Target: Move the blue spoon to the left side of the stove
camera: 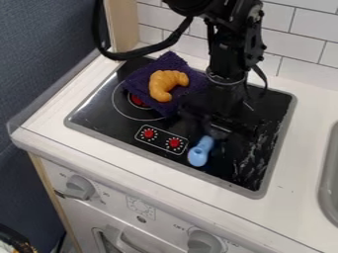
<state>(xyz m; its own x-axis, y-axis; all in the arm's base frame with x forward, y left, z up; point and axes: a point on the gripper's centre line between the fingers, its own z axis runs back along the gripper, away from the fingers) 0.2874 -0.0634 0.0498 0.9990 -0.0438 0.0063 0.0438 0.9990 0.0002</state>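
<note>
One blue spoon (201, 150) beside a black gripper (216, 126)

One spoon, one croissant (165, 85) and one purple cloth (147, 75) lie on one black cooktop (105, 118), set into a white counter (300, 148). Two red knobs (174, 143) sit on the cooktop's outlined panel, and two gray knobs (77, 188) on the oven front (148, 225) along the bottom of the frame.

The spoon is plain light blue. It lies at a slant just right of the red knobs, a little right of and below the middle of the frame. A rounded, wider end with a small dark spot points to the lower left; a narrower part runs up to the right, and its upper end meets the dark shape of the gripper.

The gripper hangs right of the middle of the frame, over the cooktop. Black against black, it does not show whether it is apart or together, so I cannot tell; nor can I tell whether it touches or holds the spoon.

The croissant rests on the cloth, above and left of the gripper.
</note>
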